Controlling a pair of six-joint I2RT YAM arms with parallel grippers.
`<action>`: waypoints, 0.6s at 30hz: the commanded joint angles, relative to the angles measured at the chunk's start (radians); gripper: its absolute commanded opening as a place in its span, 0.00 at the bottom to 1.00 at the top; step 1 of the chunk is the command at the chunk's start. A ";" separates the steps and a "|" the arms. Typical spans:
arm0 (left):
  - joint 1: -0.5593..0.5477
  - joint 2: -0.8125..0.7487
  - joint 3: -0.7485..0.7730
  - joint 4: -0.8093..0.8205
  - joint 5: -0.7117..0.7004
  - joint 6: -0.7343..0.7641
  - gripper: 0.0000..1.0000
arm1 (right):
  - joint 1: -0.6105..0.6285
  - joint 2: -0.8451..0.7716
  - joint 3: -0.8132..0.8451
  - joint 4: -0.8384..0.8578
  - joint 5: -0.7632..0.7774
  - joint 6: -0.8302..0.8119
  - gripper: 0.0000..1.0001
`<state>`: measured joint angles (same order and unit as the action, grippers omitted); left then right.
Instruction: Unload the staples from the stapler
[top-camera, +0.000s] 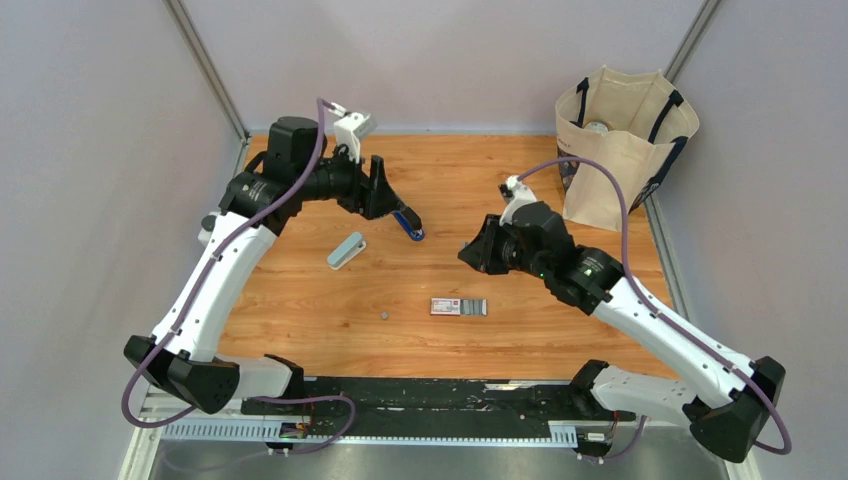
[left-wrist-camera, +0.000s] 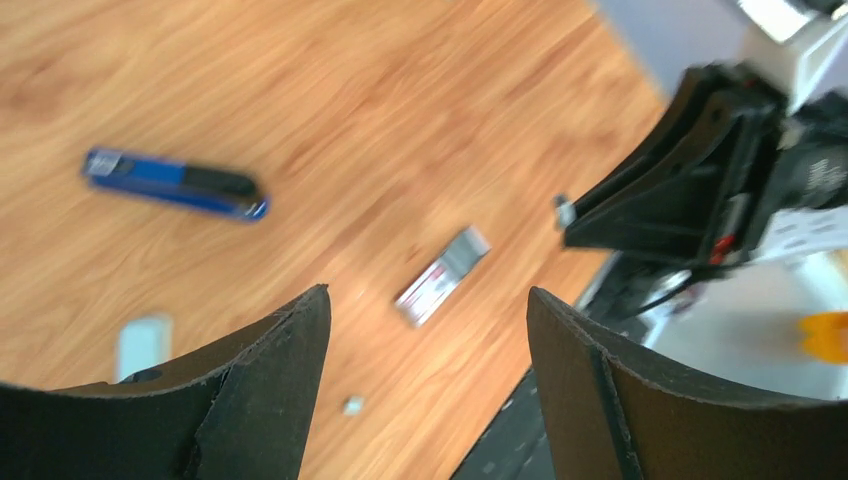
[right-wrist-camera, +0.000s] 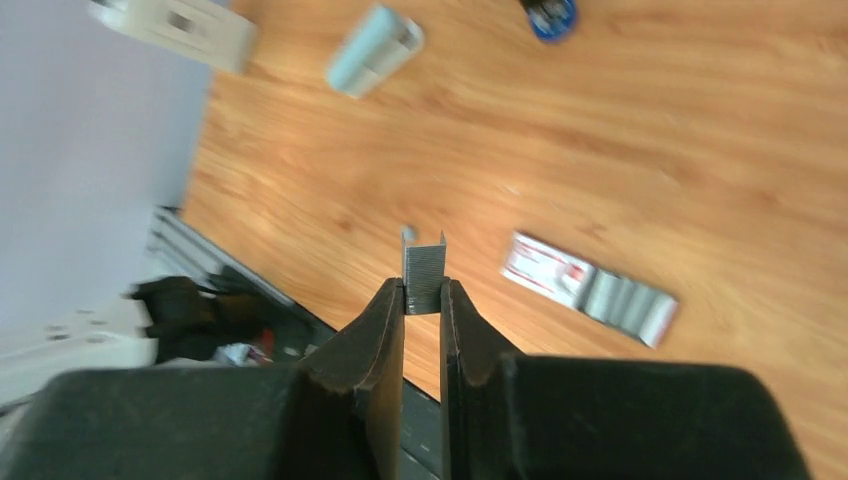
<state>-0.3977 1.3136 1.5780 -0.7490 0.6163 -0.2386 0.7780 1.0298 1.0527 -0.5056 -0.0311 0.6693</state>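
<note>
Silver staples (right-wrist-camera: 424, 272) are clamped in the right gripper (right-wrist-camera: 423, 292), held above the table. In the top view the stapler (top-camera: 407, 225) lies at about ten o'clock from it, long axis eleven-to-five. It is nearer the left gripper (left-wrist-camera: 430, 295), whose fingers stand apart. Only the right wrist view shows the strip plainly.

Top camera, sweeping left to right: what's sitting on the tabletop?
Pale grey-green oblong piece → small grey bit → blue stapler → red-and-white staple box → beige tote bag.
</note>
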 joint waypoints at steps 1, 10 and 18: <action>0.000 -0.039 -0.087 -0.220 -0.236 0.378 0.80 | 0.033 0.049 -0.060 -0.212 0.118 -0.051 0.11; 0.000 -0.050 -0.262 -0.248 -0.265 0.475 0.78 | 0.066 0.128 -0.177 -0.202 0.166 -0.022 0.10; 0.000 -0.062 -0.326 -0.240 -0.253 0.499 0.75 | 0.067 0.233 -0.204 -0.151 0.145 -0.025 0.10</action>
<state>-0.3977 1.2835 1.2758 -0.9939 0.3603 0.2077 0.8375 1.2217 0.8566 -0.7067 0.1066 0.6498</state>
